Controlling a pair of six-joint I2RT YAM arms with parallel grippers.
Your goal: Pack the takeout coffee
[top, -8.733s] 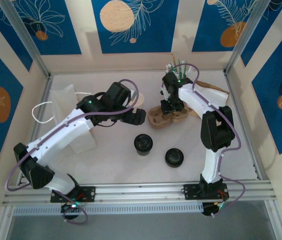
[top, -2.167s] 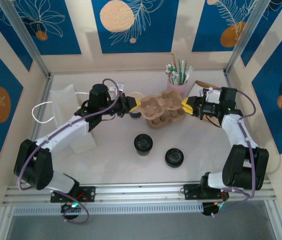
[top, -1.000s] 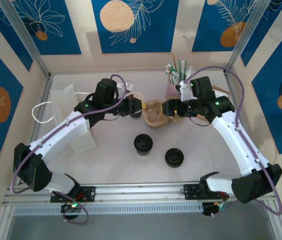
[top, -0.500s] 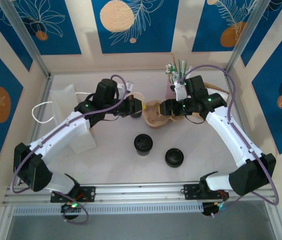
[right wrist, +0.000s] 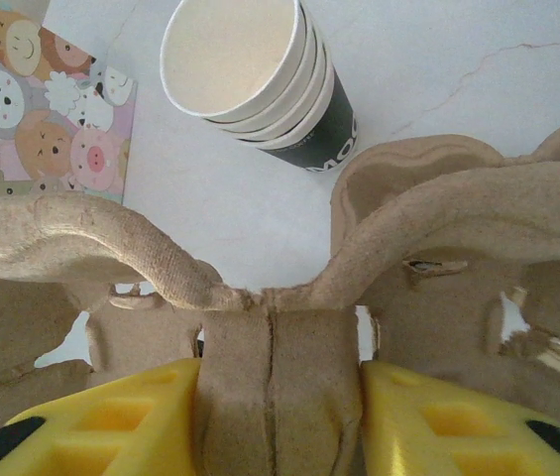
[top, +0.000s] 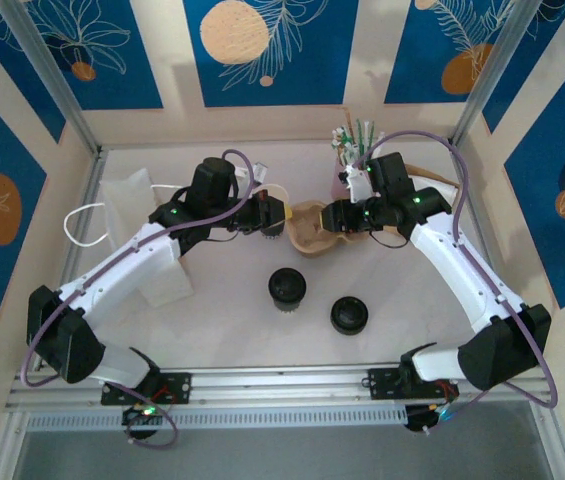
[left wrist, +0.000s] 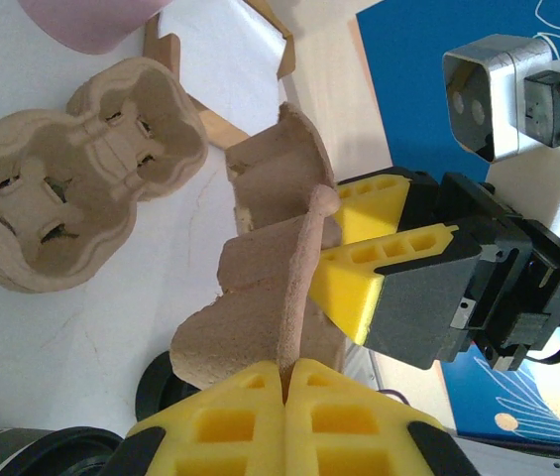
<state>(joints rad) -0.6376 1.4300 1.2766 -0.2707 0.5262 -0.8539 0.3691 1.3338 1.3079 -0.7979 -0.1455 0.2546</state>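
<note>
Two takeout coffees with black lids stand on the table, one (top: 287, 288) near the middle and one (top: 350, 315) to its right, both apart from the grippers. A brown pulp cup carrier (top: 307, 228) hangs between the arms behind them. My left gripper (top: 275, 215) is shut on its thin left rim; the left wrist view shows the left gripper (left wrist: 287, 372) pinching that rim (left wrist: 299, 288). My right gripper (top: 340, 216) grips the other side; in the right wrist view the right gripper (right wrist: 281, 397) has its fingers pressed on both sides of the carrier's middle rib (right wrist: 280, 347).
A second pulp carrier (left wrist: 71, 208) lies on the table below the held one. A stack of white paper cups with a dark band (right wrist: 250, 69) stands close by. A white paper bag (top: 137, 235) lies at the left, and a pink cup of straws (top: 354, 150) stands at the back.
The right gripper's fingers have closed in onto the carrier's middle rib. The right arm shifted slightly left. The left gripper has shut on the carrier's rim.
</note>
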